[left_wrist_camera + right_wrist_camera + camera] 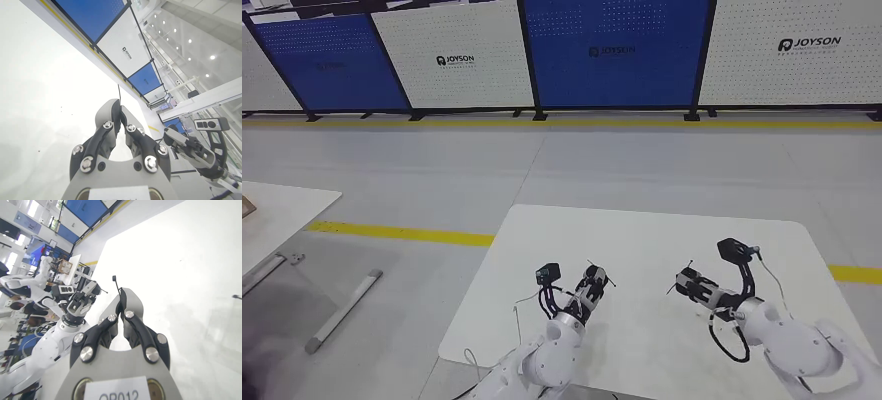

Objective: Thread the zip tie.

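Two grippers hang well apart. The left gripper (119,106) is clamped tight on a thin black zip tie tail (119,92) that sticks out just past its tips. The right gripper (121,294) is closed the same way on a black strip, whose zip tie head (114,278) pokes out beyond its tips. The white counter (642,240) lies beyond both.

Industrial lab hall: pegboard partitions (612,50), yellow floor line (402,233).
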